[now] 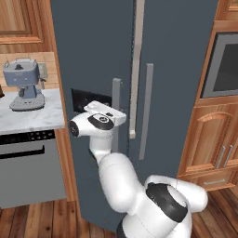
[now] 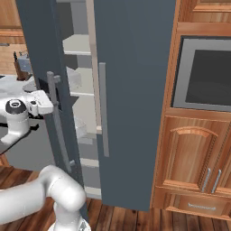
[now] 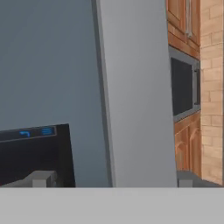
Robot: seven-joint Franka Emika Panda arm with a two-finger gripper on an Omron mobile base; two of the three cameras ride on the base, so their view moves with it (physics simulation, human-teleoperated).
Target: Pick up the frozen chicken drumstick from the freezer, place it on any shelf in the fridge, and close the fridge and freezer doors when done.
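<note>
Dark slate door of the freezer [image 1: 93, 56], bearing the black dispenser panel [image 3: 35, 153], stands partly ajar, showing pale grey shelves [image 2: 77, 45] through the gap in the right base view. The fridge door [image 2: 135, 90] to its right is shut. The hand [image 1: 110, 116] sits at the freezer door's pale vertical handle [image 1: 116, 111], fingers spread either side of that bar; actual contact cannot be confirmed. The drumstick cannot be made out on the visible shelves. A grey coffee machine [image 1: 23, 83] stands on the marble counter [image 1: 32, 118] at left. A built-in oven [image 2: 203, 74] occupies the wooden cabinetry at right.
</note>
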